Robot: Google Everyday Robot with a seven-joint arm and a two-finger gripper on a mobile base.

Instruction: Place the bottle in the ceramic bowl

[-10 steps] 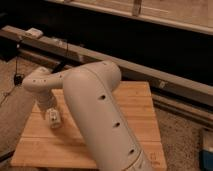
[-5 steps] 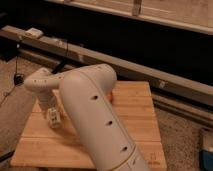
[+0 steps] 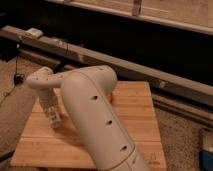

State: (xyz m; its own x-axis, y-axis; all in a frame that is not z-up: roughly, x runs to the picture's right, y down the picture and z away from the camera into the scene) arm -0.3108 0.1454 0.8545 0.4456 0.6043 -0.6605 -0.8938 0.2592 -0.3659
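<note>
My gripper (image 3: 53,118) hangs from the wrist over the left part of the wooden table (image 3: 135,115), pointing down close to the boards. A small pale shape shows at its lower end; I cannot tell whether it is the bottle or part of the gripper. No bottle shows anywhere else. A small orange sliver (image 3: 111,98) at the right edge of my big white arm link (image 3: 95,115) may be the ceramic bowl; the arm hides the rest of it.
The table stands on a speckled floor. A long metal rail (image 3: 150,75) runs behind it, with a dark wall beyond. Cables and a small box (image 3: 34,33) lie at the far left. A blue object (image 3: 207,150) sits at the right edge.
The big arm link has shifted slightly left. The gripper stays at nearly the same spot over the left part of the table.
</note>
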